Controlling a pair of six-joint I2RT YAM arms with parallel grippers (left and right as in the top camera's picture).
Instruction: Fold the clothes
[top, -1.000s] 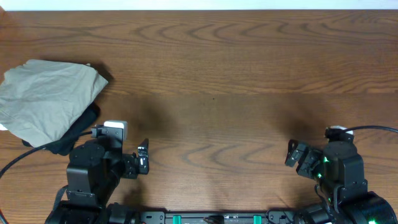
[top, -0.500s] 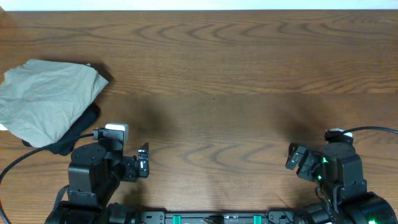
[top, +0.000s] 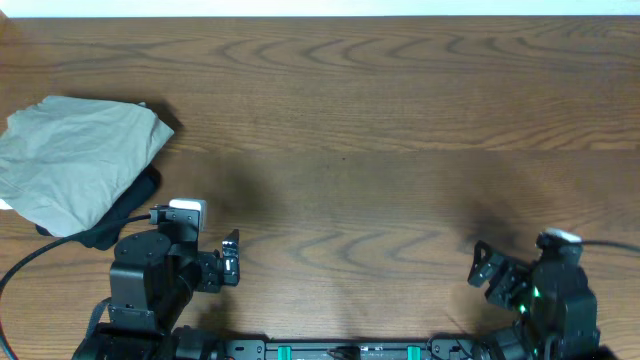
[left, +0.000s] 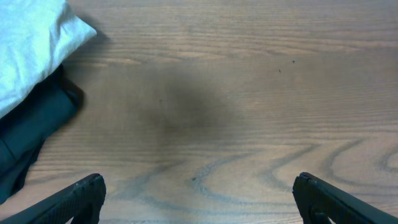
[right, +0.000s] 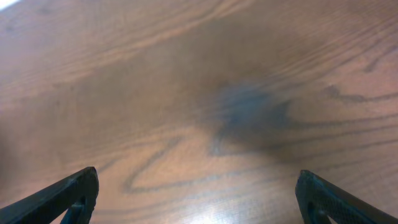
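Observation:
The pale khaki shorts lie as a folded bundle at the table's left edge, on top of a black garment. In the left wrist view a corner of the shorts shows at the upper left, over the black garment. My left gripper is open and empty near the front edge, to the right of and below the bundle; its fingers straddle bare wood. My right gripper is open and empty at the front right, far from the shorts, over bare wood.
The wooden table stretches across the view. A black cable runs from the left arm's base past the black garment. A small white bit pokes out at the left edge under the shorts.
My right arm has drawn back toward the front edge, and slightly right. My left arm has hardly moved. The shorts have not moved.

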